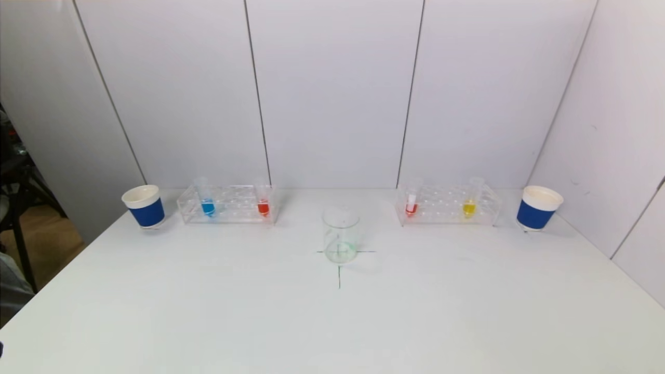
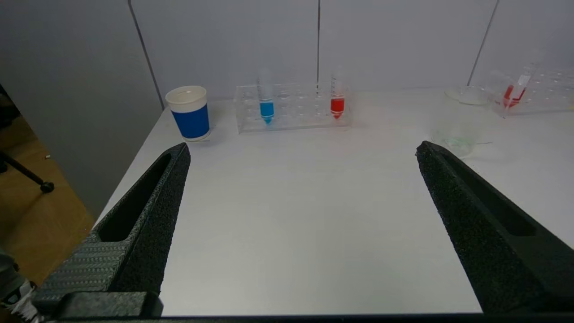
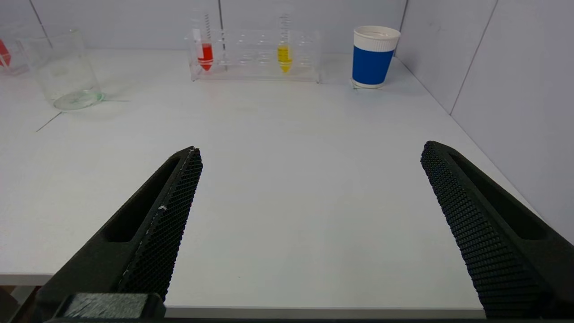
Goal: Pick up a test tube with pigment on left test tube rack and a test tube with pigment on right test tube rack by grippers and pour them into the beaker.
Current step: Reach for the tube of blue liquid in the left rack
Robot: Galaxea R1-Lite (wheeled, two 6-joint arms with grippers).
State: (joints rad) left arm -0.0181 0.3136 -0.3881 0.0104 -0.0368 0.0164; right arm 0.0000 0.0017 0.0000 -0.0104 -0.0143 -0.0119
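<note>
A clear left rack [image 1: 227, 204] at the back left holds a blue-pigment tube [image 1: 207, 205] and a red-pigment tube [image 1: 263, 206]. A clear right rack [image 1: 448, 205] at the back right holds a red-pigment tube [image 1: 411, 206] and a yellow-pigment tube [image 1: 469, 206]. A glass beaker [image 1: 340, 235] stands mid-table on a cross mark. My left gripper [image 2: 302, 150] is open and empty over the near left table, far from the left rack [image 2: 293, 107]. My right gripper [image 3: 311, 150] is open and empty over the near right table, far from the right rack [image 3: 255, 56]. Neither gripper shows in the head view.
A blue-and-white paper cup [image 1: 144, 206] stands left of the left rack; another [image 1: 537, 208] stands right of the right rack. White wall panels close the back and right side. The table's left edge [image 1: 62, 270] drops to the floor.
</note>
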